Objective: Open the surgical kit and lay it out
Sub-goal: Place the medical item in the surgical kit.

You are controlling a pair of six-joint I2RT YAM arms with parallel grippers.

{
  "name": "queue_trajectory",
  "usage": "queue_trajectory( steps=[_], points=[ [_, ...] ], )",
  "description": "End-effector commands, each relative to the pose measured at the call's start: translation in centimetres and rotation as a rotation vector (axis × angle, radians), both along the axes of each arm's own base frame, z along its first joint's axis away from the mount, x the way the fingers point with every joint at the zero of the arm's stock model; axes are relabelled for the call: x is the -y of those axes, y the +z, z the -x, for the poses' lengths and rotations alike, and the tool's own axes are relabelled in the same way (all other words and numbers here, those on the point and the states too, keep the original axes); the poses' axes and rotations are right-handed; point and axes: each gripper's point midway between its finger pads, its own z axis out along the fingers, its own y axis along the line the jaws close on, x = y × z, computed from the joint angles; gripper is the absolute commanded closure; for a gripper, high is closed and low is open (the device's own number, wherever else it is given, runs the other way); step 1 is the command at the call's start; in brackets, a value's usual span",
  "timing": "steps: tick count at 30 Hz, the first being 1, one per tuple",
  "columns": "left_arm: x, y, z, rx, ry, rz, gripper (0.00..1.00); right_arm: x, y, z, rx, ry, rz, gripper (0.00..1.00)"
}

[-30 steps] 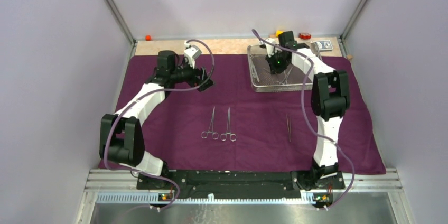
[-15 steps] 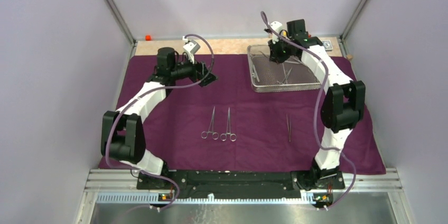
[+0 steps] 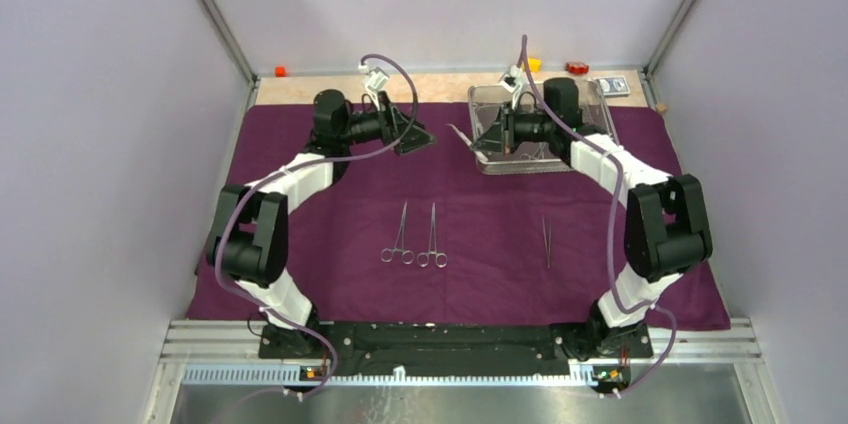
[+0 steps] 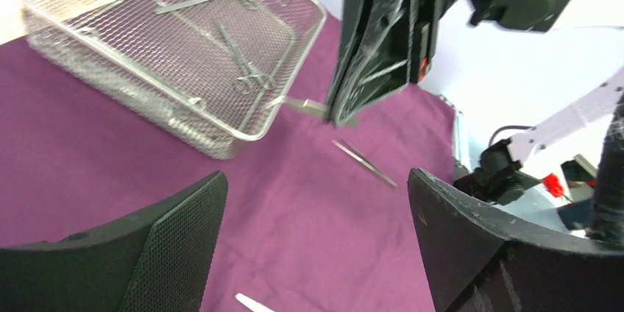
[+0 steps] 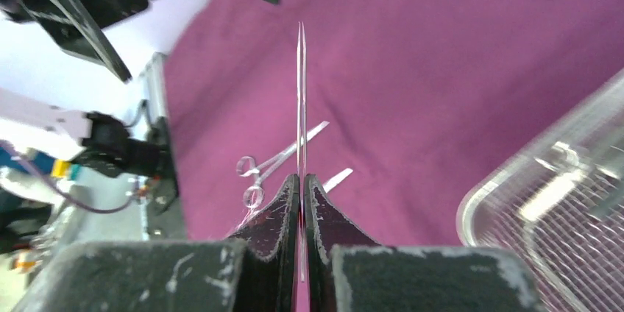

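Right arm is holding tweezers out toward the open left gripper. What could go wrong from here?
1. The right gripper pinches the tweezers only near their middle. Most of their length sticks out free, so they could swivel or slip.
2. Their point aims at the open left gripper close by, so a misjudged approach could knock tip against finger.
3. If dropped, they may land askew on the purple cloth rather than beside the clamps.

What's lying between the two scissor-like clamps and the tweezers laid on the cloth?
Nothing: bare purple cloth separates the clamps and tweezers, as the top view shows.
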Motion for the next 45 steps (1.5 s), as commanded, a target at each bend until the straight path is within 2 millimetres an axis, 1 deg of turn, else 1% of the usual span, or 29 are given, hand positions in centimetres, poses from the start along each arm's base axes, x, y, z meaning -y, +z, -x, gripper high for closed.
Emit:
queue_trajectory(
  steps=[1,4,7,11,15,17,23,28,33,35,37,39,40,41,42,43,45],
  points=[
    [2.3,2.7,1.3,0.059,-0.063,0.098,0.05,-3.5,6.1,2.2,0.063,0.121,-0.239,1.00],
    [3.2,2.7,1.7,0.064,-0.054,0.118,0.06,-4.0,6.5,2.8,0.048,0.123,-0.298,1.00],
    [4.0,2.5,1.9,0.064,-0.044,0.128,0.06,-4.2,6.1,3.0,0.013,0.129,-0.323,1.00],
    [4.6,2.0,1.6,0.050,-0.026,0.133,0.07,-4.3,5.6,3.3,-0.010,0.147,-0.342,1.00],
    [4.9,1.9,1.6,0.035,-0.030,0.151,0.14,-4.4,4.8,3.3,-0.036,0.154,-0.346,1.00],
    [5.0,1.8,1.7,0.029,-0.038,0.157,0.20,-4.5,4.5,3.4,-0.049,0.157,-0.354,1.00],
    [5.0,2.2,2.1,0.039,-0.060,0.185,0.45,-4.5,4.0,3.5,-0.062,0.163,-0.355,1.00],
    [5.2,2.0,2.2,0.017,-0.082,0.197,0.63,-4.5,4.1,3.5,-0.061,0.164,-0.354,1.00],
    [5.4,1.8,2.0,-0.004,-0.094,0.203,0.87,-4.5,3.7,3.4,-0.064,0.162,-0.344,1.00],
    [5.4,1.7,1.9,-0.010,-0.092,0.197,0.95,-4.4,3.5,3.3,-0.058,0.161,-0.327,1.00],
    [5.5,1.5,1.6,-0.025,-0.073,0.175,1.00,-3.9,3.6,2.8,-0.036,0.140,-0.294,0.93],
    [5.6,1.0,1.1,-0.058,-0.035,0.127,1.00,-3.1,3.6,2.1,0.002,0.105,-0.241,0.83],
    [5.8,0.4,0.9,-0.075,-0.009,0.086,1.00,-2.5,3.6,1.8,0.024,0.080,-0.211,0.78],
    [6.0,-0.2,0.5,-0.095,0.043,0.037,1.00,-1.8,3.5,1.7,0.036,0.059,-0.174,0.74],
    [6.3,-1.1,0.5,-0.113,0.073,-0.024,1.00,-1.1,3.5,1.4,0.060,0.035,-0.144,0.71],
    [6.6,-2.6,1.0,-0.154,0.098,-0.102,1.00,-0.2,3.9,1.1,0.096,0.007,-0.119,0.68],
    [7.7,-4.3,2.0,-0.170,0.130,-0.223,1.00,2.0,4.7,0.5,0.155,-0.066,-0.082,0.64]
  ],
)
